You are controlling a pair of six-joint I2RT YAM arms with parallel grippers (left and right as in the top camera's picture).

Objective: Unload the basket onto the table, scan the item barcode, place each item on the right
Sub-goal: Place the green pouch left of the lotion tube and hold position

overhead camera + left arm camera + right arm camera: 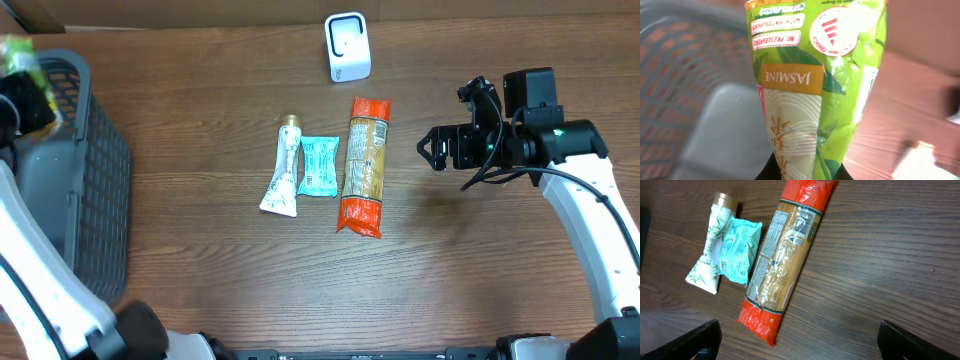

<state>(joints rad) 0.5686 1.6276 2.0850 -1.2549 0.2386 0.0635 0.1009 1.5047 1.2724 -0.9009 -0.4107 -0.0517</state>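
Jasmine bag (pixel 805 100) (green) clamped in left gripper (pixel 802 172) by basket (pixel 675 60); right gripper (pixel 430 148) spread wide.

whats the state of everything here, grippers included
left gripper, shut on green bag
green bag, gripped, by the basket, print inverted in the wrist view
right gripper, open, empty
basket, upright
tube, lying flat, capped
teal packet, lying flat against the tube
pasta pack, lying flat, sealed
scanner, standing upright, untouched
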